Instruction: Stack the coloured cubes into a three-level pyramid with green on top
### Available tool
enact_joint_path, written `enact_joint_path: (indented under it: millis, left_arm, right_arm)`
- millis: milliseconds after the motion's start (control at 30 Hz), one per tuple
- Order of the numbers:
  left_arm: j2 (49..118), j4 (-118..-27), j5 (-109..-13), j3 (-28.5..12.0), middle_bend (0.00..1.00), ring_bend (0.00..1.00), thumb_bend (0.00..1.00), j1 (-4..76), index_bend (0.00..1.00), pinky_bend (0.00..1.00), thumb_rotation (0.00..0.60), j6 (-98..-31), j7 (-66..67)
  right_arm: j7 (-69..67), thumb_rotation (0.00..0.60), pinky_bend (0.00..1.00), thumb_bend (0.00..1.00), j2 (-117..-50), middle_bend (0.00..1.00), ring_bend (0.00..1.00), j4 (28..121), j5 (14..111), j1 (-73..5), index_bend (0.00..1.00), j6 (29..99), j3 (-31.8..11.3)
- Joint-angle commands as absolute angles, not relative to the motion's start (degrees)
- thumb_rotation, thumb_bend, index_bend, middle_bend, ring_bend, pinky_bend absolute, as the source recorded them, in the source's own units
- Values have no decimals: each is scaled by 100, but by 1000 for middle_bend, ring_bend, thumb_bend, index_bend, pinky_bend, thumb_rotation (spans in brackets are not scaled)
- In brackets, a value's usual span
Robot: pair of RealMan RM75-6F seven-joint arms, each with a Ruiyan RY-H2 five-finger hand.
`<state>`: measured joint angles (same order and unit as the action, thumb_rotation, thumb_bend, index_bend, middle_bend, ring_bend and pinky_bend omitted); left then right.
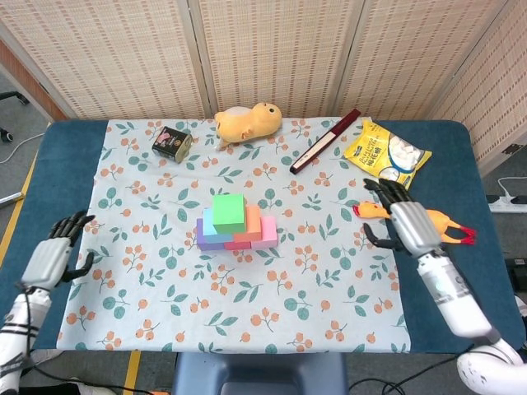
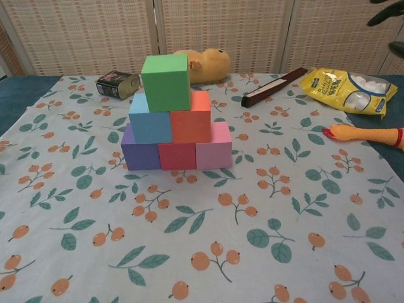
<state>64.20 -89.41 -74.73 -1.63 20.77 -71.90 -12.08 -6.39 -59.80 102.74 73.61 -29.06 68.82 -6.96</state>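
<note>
A three-level pyramid stands at the middle of the floral cloth. Its green cube (image 1: 228,207) (image 2: 165,81) is on top, resting on a blue cube (image 2: 150,121) and an orange cube (image 2: 191,118). The bottom row is a purple cube (image 2: 140,151), a red cube (image 2: 176,155) and a pink cube (image 2: 213,149). My left hand (image 1: 54,253) is far out at the cloth's left edge, fingers spread, holding nothing. My right hand (image 1: 405,222) is off to the right beside the rubber chicken, fingers apart and empty. Only dark fingertips (image 2: 386,12) of it show in the chest view.
A rubber chicken (image 1: 420,220) lies at the right. Along the back lie a yellow snack bag (image 1: 385,155), a dark red box (image 1: 324,141), a yellow plush toy (image 1: 247,122) and a small tin (image 1: 171,142). Blue table (image 1: 74,148) borders the cloth.
</note>
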Motion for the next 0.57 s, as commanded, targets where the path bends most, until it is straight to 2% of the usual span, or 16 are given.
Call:
enact_joint_path:
  millis: [33,333,567]
  left_arm:
    - [6149,-9033,-7678,115,0,0,463,1419,111,0,600,-7920,-1314]
    - [6221,-9198,-8181,459,0,0,454,609,111,0,600,-8772,-1103]
    - [6422,-9250,-8444,541,0,0,453,364,109,0,600,-8934,-718]
  right_arm:
    - [-357,457,0,371,-5858,83,0,9869,8269,-1793,0,8272,-139]
    - [-769,452,0,311,-6336,58,0,8991,8730,-617,0,9549,269]
    - [-789,452,0,311,-6482,47,0,8793,8930,-187,0,9798,421]
